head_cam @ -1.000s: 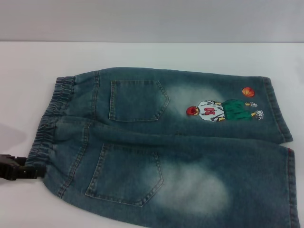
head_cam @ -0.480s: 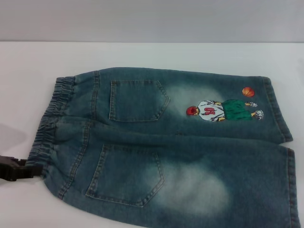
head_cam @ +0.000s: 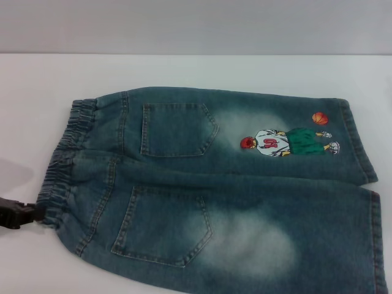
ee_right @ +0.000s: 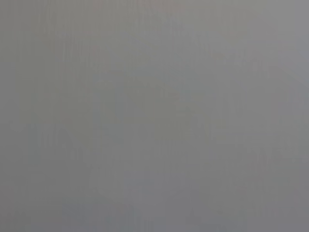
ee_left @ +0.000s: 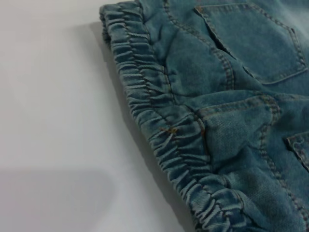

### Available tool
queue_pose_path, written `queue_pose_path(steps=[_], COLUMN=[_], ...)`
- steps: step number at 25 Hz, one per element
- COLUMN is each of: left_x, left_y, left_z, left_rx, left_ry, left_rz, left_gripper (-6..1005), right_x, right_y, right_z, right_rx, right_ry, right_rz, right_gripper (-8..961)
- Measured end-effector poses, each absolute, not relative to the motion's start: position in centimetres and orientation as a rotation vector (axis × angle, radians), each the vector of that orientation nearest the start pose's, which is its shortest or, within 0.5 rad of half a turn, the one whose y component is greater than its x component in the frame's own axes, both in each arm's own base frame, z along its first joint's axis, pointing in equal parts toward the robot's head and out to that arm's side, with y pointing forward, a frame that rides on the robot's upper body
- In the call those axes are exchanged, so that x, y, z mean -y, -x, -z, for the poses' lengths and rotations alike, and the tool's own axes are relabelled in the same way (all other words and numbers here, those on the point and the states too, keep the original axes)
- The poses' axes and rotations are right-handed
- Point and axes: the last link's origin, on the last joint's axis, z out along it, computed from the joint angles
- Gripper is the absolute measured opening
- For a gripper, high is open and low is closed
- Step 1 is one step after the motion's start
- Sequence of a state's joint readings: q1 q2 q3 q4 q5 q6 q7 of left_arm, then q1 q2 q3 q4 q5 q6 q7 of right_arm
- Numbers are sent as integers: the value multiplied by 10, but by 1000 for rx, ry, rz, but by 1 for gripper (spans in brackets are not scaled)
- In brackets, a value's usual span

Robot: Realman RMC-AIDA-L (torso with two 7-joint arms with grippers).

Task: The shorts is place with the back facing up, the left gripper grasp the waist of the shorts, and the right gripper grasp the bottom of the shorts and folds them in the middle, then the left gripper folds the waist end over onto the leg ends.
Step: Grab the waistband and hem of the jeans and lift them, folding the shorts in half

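- Black against the white bench, my left gripper (head_cam: 21, 215) sits at the bench's left edge, its tip touching the near corner of the waist (head_cam: 61, 162); I cannot tell whether the fingers are spread or pinching the band.
- Denim fills the middle of the bench: the shorts (head_cam: 226, 190) lie flat, back up, both patch pockets showing, with the ruffled waist toward the left edge and the legs running toward the right edge.
- From my left wrist, the puckered elastic band crosses the view with bare bench beside it; none of my own fingers show there.
- By my judgement, the step in hand is the first grasp, my left side taking the waist; no fold has been made, as both halves lie side by side.
- Toward the right edge lie the leg ends (head_cam: 361, 159), flat and stitched; the far one carries an orange basketball (head_cam: 320, 118) and a cartoon player (head_cam: 288, 143) whose white shirt bears red marks I cannot read.
- My right gripper is not in view; its wrist camera shows only plain grey.
- Next, I reckon my right side must come in and take the hems.
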State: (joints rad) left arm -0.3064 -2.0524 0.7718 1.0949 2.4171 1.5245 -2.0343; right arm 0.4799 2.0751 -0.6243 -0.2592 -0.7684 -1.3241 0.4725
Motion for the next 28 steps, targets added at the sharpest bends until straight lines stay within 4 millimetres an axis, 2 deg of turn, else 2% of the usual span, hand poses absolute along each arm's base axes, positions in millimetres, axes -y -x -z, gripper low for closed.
queue_pose_path(steps=[11, 17, 21, 23, 28], left_x=[-292, -299, -303, -305, -309], left_y=[335, 329, 326, 325, 322], left_z=[-59, -59, -60, -60, -58], left_rx=[1338, 1305, 1286, 1276, 1259], left_ry=[2435, 2445, 2448, 2449, 2455], left_rz=[-5, 7, 11, 13, 18], left_gripper=[61, 48, 48, 49, 49], right_x=[-357, -361, -361, -360, -353], right_y=[-316, -309, -287, -271, -227], right_z=[-78, -92, -112, -120, -134], right_rx=[-367, -481, -556, -577, -570], right_ry=[1444, 1509, 1739, 1926, 2405], right_rz=[-941, -1126, -1277, -1292, -1122], right_gripper=[518, 518, 518, 517, 517])
